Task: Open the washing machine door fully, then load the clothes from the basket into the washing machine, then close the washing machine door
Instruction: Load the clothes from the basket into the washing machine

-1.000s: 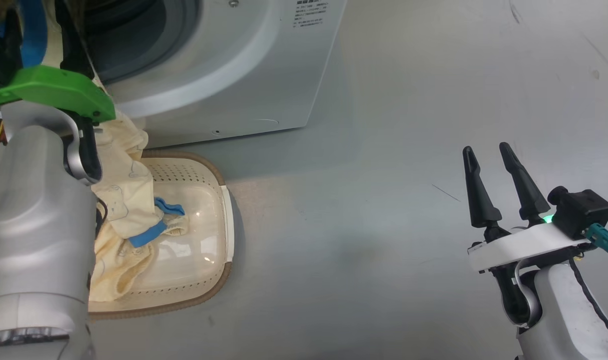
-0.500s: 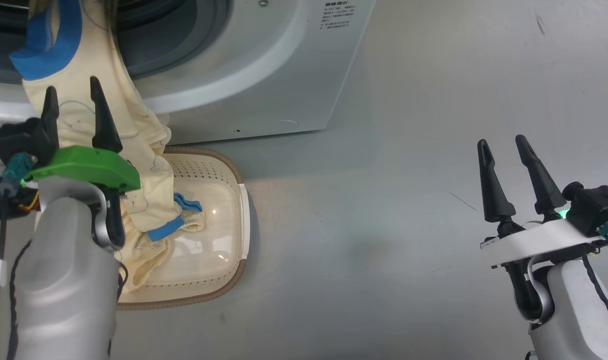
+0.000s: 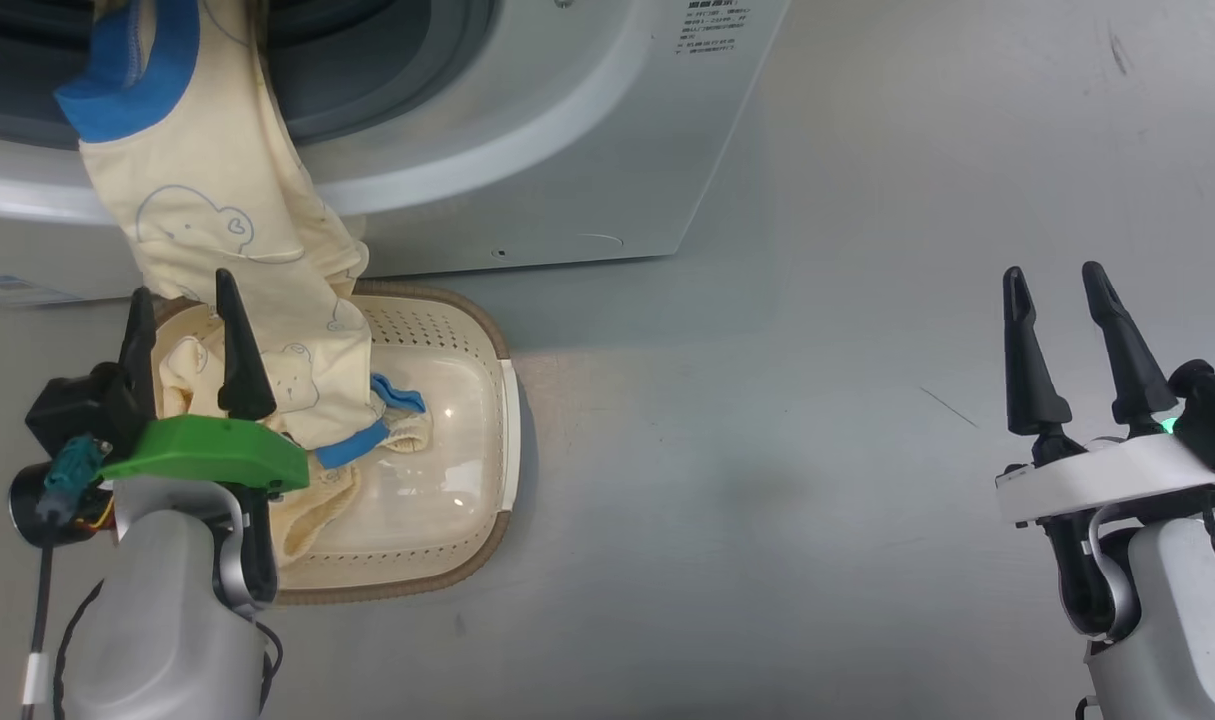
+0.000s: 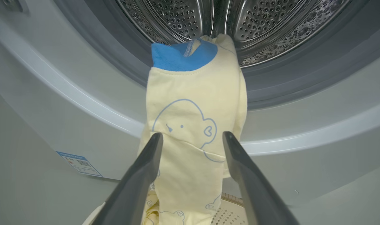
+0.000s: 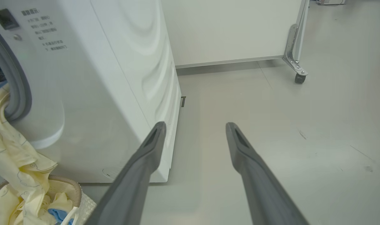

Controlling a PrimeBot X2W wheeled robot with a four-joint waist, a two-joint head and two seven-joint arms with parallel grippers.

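The washing machine (image 3: 527, 150) fills the top of the head view, its opening at the upper left. One garment of the clothes (image 3: 217, 240), cream with a blue patch, hangs from the lip of the steel drum (image 4: 255, 25) down into the basket (image 3: 492, 345). More clothes (image 3: 312, 505) lie in the basket's left half. My left gripper (image 3: 185, 290) hovers open over the basket, a little back from the hanging garment (image 4: 193, 103), holding nothing. Over bare floor at the right, my right gripper (image 3: 1054, 272) stands open and empty. The washing machine door is out of view.
The grey rubber seal (image 4: 114, 50) rings the drum. A blue label sticker (image 4: 78, 164) sits low on the machine's front. Grey floor (image 3: 767, 450) stretches right of the basket. In the right wrist view a white panel on a caster wheel (image 5: 299, 78) stands behind the machine's side (image 5: 124, 78).
My left gripper has drawn back and down from the machine's opening to above the basket, leaving the garment draped over the lip. The head camera has shifted. The right gripper stays open.
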